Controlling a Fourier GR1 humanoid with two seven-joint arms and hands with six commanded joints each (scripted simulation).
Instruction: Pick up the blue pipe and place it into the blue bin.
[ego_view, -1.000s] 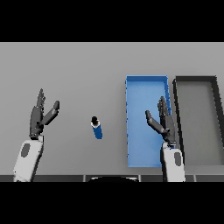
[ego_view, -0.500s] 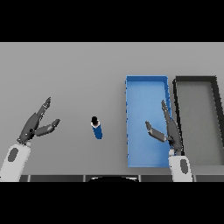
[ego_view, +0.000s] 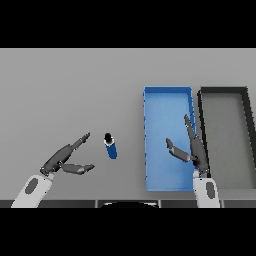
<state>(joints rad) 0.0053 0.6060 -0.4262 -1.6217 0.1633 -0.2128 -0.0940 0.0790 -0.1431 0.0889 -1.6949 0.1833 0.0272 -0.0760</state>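
Pipe (ego_view: 110, 146): on table (ego_view: 70, 90), at 9 o'clock of bin (ego_view: 167, 102).
Left hand (ego_view: 64, 159): fingers spread, empty, at pipe's 8 o'clock.
Right hand (ego_view: 194, 150): fingers straight, empty, over bin.

- I see the pipe (ego_view: 110, 147) lying on the table (ego_view: 70, 90), left of the bin (ego_view: 167, 105).
- A second tray (ego_view: 223, 135) sits just beside that bin, on its right.
- My left hand (ego_view: 67, 159) is left of the pipe, apart from it.
- My right hand (ego_view: 192, 149) is over the bin's right wall.
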